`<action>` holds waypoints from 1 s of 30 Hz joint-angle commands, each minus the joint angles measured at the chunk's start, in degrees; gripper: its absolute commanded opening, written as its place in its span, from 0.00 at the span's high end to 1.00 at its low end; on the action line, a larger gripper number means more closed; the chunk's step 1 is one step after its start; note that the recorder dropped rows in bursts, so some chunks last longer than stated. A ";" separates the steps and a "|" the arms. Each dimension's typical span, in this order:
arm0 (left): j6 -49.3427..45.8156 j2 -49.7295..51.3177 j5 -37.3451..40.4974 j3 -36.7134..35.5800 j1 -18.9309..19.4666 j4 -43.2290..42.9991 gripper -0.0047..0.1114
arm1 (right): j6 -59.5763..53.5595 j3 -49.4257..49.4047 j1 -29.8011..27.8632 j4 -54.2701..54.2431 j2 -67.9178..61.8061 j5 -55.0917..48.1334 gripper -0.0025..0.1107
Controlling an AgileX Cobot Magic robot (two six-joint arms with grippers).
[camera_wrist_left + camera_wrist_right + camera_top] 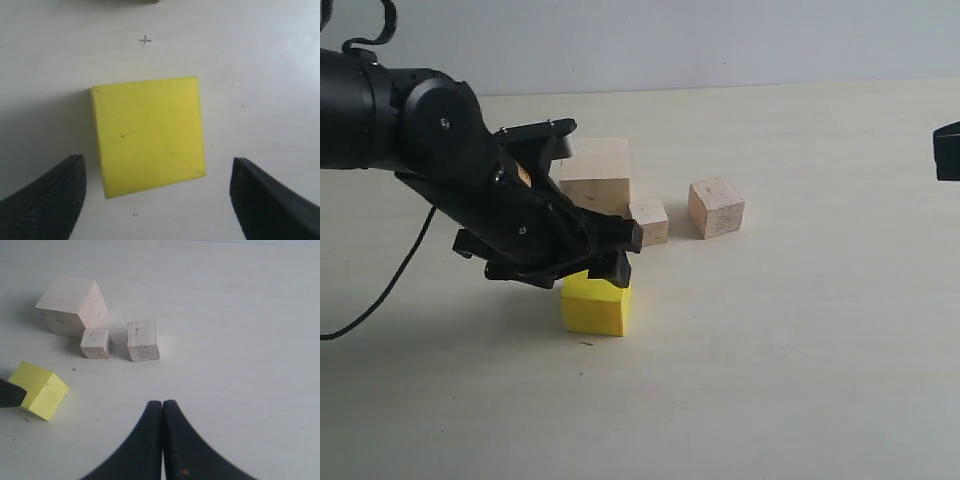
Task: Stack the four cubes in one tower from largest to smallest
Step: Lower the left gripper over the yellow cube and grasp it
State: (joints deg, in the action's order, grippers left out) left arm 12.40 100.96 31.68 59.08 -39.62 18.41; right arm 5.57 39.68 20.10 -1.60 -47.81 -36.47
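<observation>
The yellow cube (595, 303) (149, 134) (42, 390) rests on the table. My left gripper (603, 258) (157, 162) hangs open just above it, its fingers (47, 200) wide apart on either side and not touching it. Behind stands the large pale wood cube (596, 174) (72, 305). The smallest pale cube (649, 221) (95, 343) sits against its front right corner. The medium-small pale cube (716, 207) (143, 340) stands apart to the right. My right gripper (163, 402) is shut with nothing in it, well away from the cubes; only its edge (947, 150) shows at the exterior view's right border.
The pale tabletop (800, 340) stretches bare around the cubes. A black cable (390, 280) trails from the left arm across the table's left side. A small pencil cross (145, 40) marks the table near the yellow cube.
</observation>
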 commanded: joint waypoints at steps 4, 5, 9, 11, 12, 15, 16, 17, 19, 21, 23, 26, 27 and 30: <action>-1.53 3.97 1.21 4.58 -0.48 0.07 0.31 | 0.09 0.36 0.23 0.11 0.48 -0.17 0.98; -1.70 4.52 1.35 4.84 -0.48 -0.03 0.31 | 0.09 0.36 0.23 0.11 0.48 -0.17 0.98; -1.70 6.19 1.46 4.84 -0.48 -0.16 0.31 | 0.09 0.36 0.23 0.21 0.48 -0.16 0.98; -1.70 7.02 1.31 4.84 -0.48 -0.19 0.31 | 0.09 0.36 0.23 0.21 0.48 -0.05 0.98; -1.70 7.12 1.19 4.84 -0.48 -0.19 0.31 | 0.09 0.36 0.23 0.21 0.48 0.09 0.98; -1.70 7.12 -0.19 4.84 -0.48 -0.23 0.31 | 0.09 0.36 0.23 0.21 0.48 0.09 0.98; -1.70 7.12 -0.19 4.84 -0.48 -0.41 0.32 | 0.09 0.36 0.23 0.21 0.48 0.09 0.98; -1.16 7.12 -0.05 4.84 -0.48 -0.69 0.40 | 0.09 0.36 0.23 0.21 0.48 0.09 0.98; 0.03 7.12 0.89 4.84 -0.48 -2.08 0.63 | 0.09 0.36 0.23 0.21 0.48 0.09 0.98; 0.03 7.12 1.78 4.84 -0.48 -3.38 0.86 | 0.09 0.36 0.23 0.21 0.48 0.09 0.98; -0.10 6.73 1.88 4.84 -0.48 -5.09 0.96 | 0.09 0.36 0.23 0.21 0.48 0.09 0.98; -0.10 3.06 2.74 4.84 -0.48 -5.12 0.96 | 0.09 0.36 0.23 0.21 0.48 0.09 0.98; -0.10 1.92 3.44 4.84 -0.48 -5.12 0.96 | 0.09 0.36 0.23 0.31 0.48 0.07 0.98; 0.03 -2.37 6.37 5.91 -0.48 -5.12 0.96 | 0.09 0.36 0.23 0.31 0.48 0.07 0.98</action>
State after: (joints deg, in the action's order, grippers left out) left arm 12.22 102.65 35.72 63.85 -39.72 13.68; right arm 5.57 39.68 20.10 -1.60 -47.81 -36.60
